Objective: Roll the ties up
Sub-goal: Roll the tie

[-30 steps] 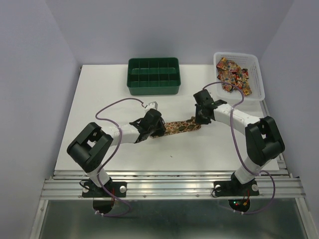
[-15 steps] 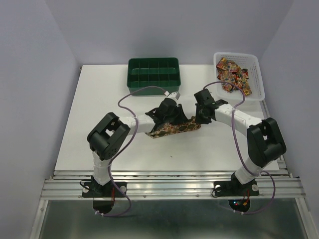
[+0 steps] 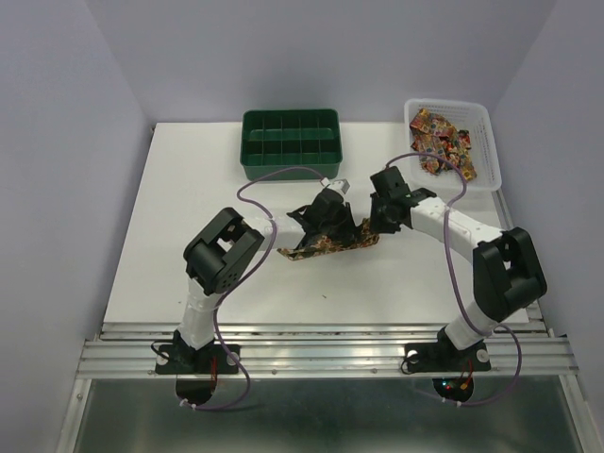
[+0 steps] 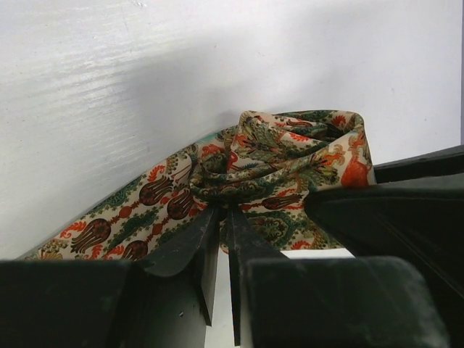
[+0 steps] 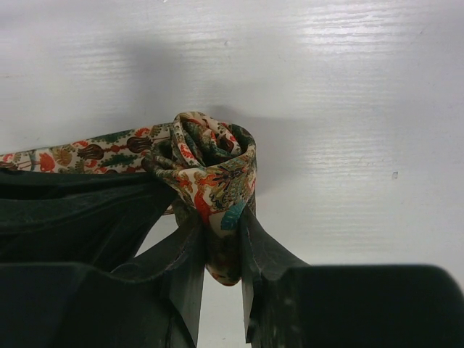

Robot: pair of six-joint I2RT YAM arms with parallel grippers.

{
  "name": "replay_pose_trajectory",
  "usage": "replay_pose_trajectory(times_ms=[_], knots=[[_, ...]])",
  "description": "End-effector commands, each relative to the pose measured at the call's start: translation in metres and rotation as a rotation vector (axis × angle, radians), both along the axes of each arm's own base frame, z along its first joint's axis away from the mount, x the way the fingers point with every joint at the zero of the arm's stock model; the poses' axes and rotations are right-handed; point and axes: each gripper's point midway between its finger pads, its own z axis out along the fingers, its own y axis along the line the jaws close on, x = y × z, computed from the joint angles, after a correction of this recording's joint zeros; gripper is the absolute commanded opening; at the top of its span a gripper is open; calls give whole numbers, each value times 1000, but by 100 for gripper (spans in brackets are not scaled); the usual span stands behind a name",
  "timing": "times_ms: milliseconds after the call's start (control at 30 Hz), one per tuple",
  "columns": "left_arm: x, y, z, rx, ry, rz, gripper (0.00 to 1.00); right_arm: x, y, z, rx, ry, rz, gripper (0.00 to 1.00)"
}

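Left tool [image 4: 223, 217]: my fingers are nearly together, nipping the tie's cloth at the centre of the frame, just beside the coil.
Right tool [image 5: 221, 239]: clamped on the rolled end of the tie, the fabric pinched between both fingers.
Tie [image 3: 326, 243]: lies mid-bench; its right end is wound into a loose coil [image 5: 210, 156], the unrolled tail runs toward lower left.
Step in hand: I judge the roll is only begun, with much of the tail left.
Next move: I should feed the tail around the coil while my right tool keeps the core tight.
Green compartment tray [image 3: 290, 144]: upper centre, apart.
White basket [image 3: 486, 142]: upper right, holding more ties [image 3: 439, 140].
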Motion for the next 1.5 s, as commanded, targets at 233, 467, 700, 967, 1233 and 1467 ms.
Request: replay_pose_trajectory(times_ms=[233, 467, 700, 967, 1233, 1467], knots=[[-3, -8, 7, -17, -11, -10, 20, 0, 42, 29, 236, -70, 141, 21], [-4, -10, 4, -22, -1, -4, 20, -2, 59, 20, 321, -46, 163, 22], [-6, -6, 2, -19, 10, 13, 21, -7, 77, 16, 423, -19, 166, 22], [-13, 7, 3, 0, 15, 42, 21, -10, 75, -2, 392, 7, 124, 4], [-12, 24, 14, 19, -2, 92, 21, -11, 70, -16, 317, 32, 110, 4], [-11, 54, 33, 28, -33, 149, 22, -12, 68, -19, 275, 24, 134, 4]])
